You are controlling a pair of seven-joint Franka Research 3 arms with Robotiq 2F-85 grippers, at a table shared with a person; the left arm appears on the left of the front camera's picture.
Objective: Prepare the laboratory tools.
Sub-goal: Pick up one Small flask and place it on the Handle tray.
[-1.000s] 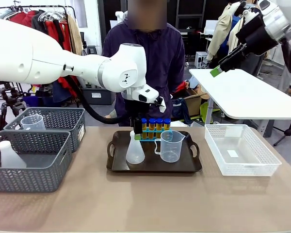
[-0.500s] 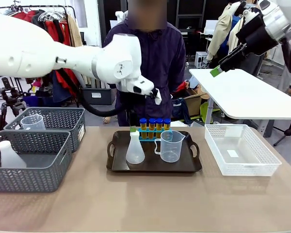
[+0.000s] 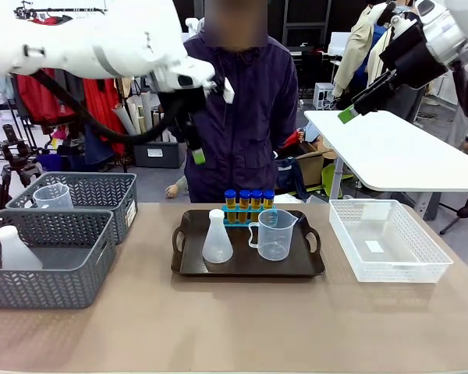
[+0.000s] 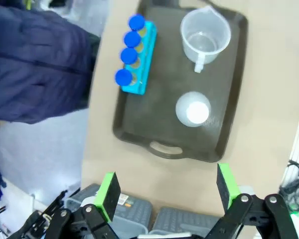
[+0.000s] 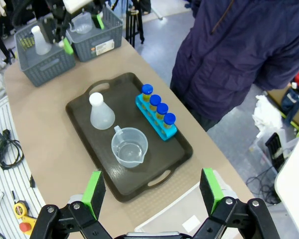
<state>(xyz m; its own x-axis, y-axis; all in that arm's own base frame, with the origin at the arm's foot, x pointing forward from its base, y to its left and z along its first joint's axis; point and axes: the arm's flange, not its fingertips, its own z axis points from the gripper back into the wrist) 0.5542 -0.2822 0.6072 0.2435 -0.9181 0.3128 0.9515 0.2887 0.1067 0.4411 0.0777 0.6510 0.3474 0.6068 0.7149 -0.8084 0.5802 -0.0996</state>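
On the dark tray point(image 3: 189, 269) mid-tabletop, my nearest pieces are the light, slippery flask point(image 3: 217, 238), best taken at its neck, and the beaker point(image 3: 274, 234), by its handle; behind stand the capped tubes point(image 3: 249, 204) in their rack point(image 4: 138, 65). My left jaws point(image 4: 166, 190) and right jaws point(image 5: 152, 190) hang high, apart, empty.

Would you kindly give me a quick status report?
Left tool and right tool open, raised, empty. Flask, beaker, tube rack on tray. Nothing obstructing.

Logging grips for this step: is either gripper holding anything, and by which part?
Nothing is held. The left gripper and right gripper both hang open and empty.
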